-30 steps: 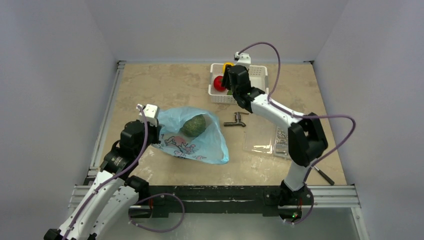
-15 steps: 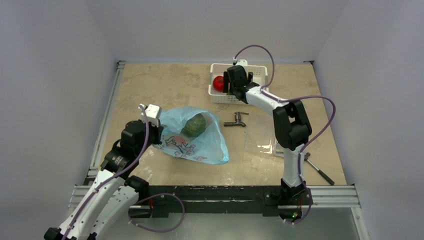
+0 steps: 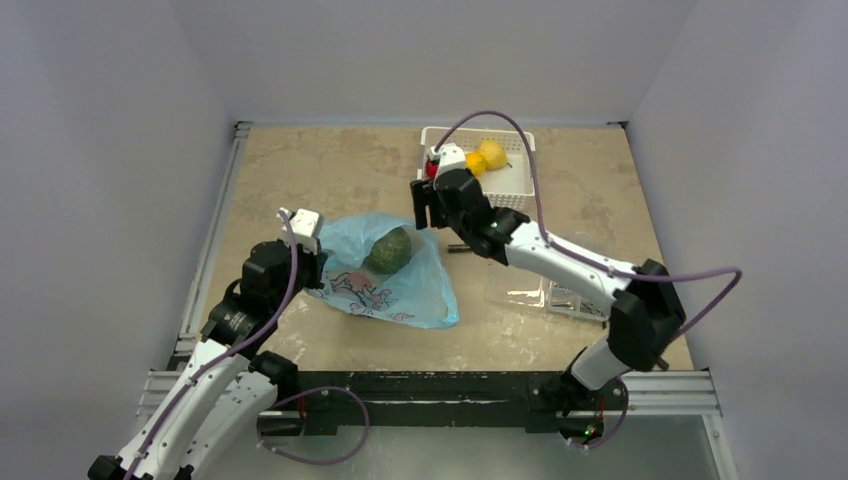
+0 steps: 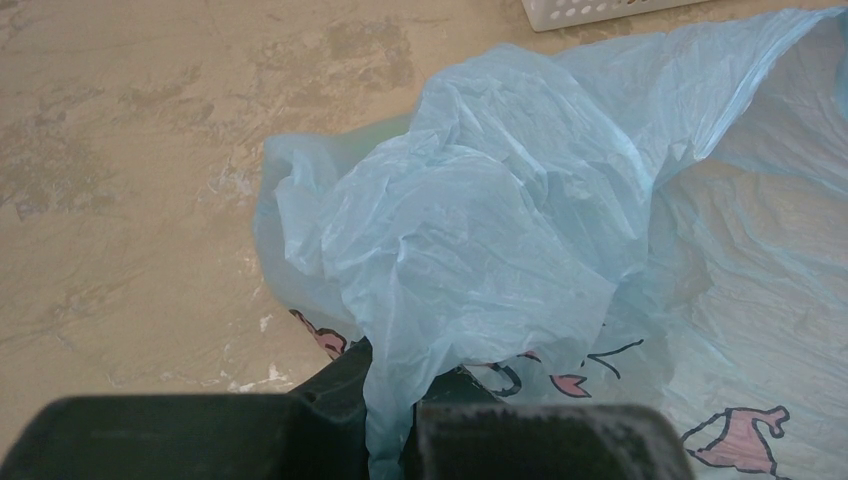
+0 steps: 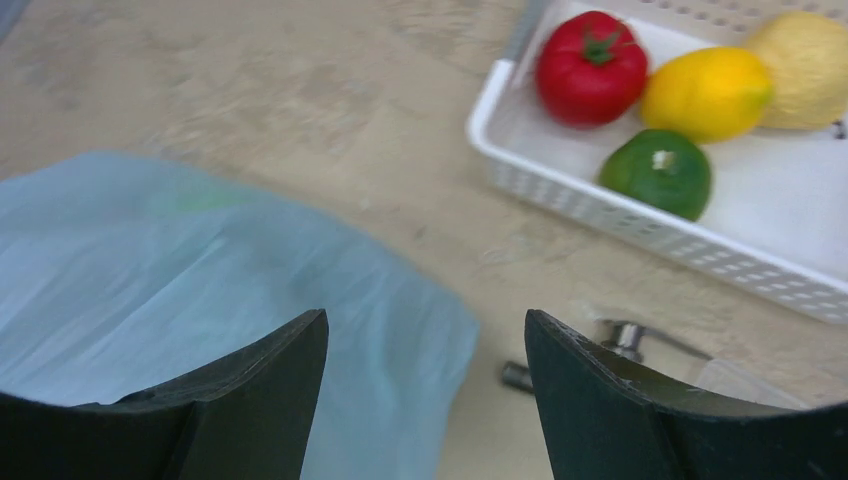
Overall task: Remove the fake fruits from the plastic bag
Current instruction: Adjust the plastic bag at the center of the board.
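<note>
left fingers (image 4: 345, 382) clenched on plastic bag (image 3: 420, 290) edge | right fingers (image 3: 422, 210) spread, empty, between bag and basket (image 5: 560, 185)

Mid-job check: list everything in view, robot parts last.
plastic bag: one, light blue, near-left of table
bumpy ball: one, dull green, in the open bag
red fruit, yellow lemon, pale yellow fruit, green lime: one each, in the basket
basket: one, white, far side
tap part: one, dark metal, between bag and basket
clear box: one, holding metal parts, right of centre
left gripper: shut on the plastic bag's edge
right gripper: open, over the bag's far edge
</note>
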`<state>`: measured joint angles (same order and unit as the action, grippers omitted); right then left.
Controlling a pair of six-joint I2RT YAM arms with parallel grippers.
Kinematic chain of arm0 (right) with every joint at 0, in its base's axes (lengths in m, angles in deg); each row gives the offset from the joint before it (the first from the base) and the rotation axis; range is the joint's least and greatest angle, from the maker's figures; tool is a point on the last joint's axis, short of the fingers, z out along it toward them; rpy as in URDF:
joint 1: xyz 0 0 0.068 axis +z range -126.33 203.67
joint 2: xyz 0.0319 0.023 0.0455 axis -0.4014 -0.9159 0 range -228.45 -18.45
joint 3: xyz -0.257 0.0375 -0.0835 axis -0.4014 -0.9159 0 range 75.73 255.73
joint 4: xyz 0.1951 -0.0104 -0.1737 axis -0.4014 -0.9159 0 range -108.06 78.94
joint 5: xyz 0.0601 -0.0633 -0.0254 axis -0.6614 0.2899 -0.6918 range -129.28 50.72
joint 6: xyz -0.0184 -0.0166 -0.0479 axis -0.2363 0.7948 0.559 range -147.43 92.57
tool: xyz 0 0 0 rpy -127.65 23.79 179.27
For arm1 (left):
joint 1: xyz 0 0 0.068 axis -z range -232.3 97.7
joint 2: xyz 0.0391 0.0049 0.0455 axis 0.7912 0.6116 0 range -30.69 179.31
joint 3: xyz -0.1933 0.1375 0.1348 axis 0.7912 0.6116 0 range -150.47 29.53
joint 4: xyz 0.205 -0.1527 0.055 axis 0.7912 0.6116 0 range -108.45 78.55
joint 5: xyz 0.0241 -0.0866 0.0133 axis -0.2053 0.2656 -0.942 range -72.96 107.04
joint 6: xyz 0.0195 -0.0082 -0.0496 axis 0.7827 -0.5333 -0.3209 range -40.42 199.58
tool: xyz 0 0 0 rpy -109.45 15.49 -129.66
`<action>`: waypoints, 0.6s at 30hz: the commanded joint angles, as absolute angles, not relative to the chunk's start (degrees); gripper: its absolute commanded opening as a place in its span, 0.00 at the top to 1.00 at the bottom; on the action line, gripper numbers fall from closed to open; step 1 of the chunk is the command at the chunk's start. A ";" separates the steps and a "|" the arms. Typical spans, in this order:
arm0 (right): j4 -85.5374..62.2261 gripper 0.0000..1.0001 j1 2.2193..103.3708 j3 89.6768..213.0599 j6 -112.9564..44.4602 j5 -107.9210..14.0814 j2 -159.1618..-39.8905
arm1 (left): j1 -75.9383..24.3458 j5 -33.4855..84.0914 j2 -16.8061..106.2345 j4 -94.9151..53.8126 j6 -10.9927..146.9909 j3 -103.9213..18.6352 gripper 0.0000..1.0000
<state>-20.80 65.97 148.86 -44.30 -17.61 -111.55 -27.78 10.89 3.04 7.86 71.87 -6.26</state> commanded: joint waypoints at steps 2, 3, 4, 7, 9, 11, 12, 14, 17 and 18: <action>-15.62 0.32 74.71 139.61 -44.92 -20.94 -96.99 | -27.59 10.76 3.77 7.17 71.20 -9.93 1.00; -14.71 0.32 76.32 138.07 -44.70 -21.07 -94.63 | -27.53 10.50 4.12 7.44 70.77 -10.31 1.00; -13.85 0.32 78.29 136.74 -44.56 -21.47 -92.07 | -27.61 9.92 4.26 7.61 70.13 -10.74 1.00; -11.44 0.34 80.75 133.60 -43.62 -26.64 -87.00 | -27.63 9.99 5.72 7.88 68.89 -13.89 1.00; -7.27 0.39 80.97 130.93 -44.03 -31.93 -86.26 | -27.67 10.66 8.08 8.62 68.66 -18.25 1.00; -3.23 0.46 80.97 128.99 -45.42 -37.02 -87.68 | -27.61 13.63 11.41 9.75 68.51 -24.15 1.00; -1.57 0.48 80.97 128.64 -45.96 -39.80 -89.21 | -27.59 16.06 13.20 10.36 68.31 -27.27 1.00; 1.47 0.55 80.98 128.22 -47.38 -44.89 -93.29 | -27.48 25.15 16.64 10.97 66.11 -33.33 1.00; 6.34 0.63 80.98 126.72 -50.93 -44.13 -97.96 | -26.13 35.01 20.66 11.29 59.93 -38.96 1.00; 6.83 0.65 80.97 126.53 -52.38 -42.83 -99.29 | -25.48 36.76 20.95 11.46 58.97 -39.18 1.00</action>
<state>-0.67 80.99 128.60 -47.18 -39.20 -94.78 -27.35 22.63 19.04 12.40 65.97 -34.00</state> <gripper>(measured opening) 0.388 0.006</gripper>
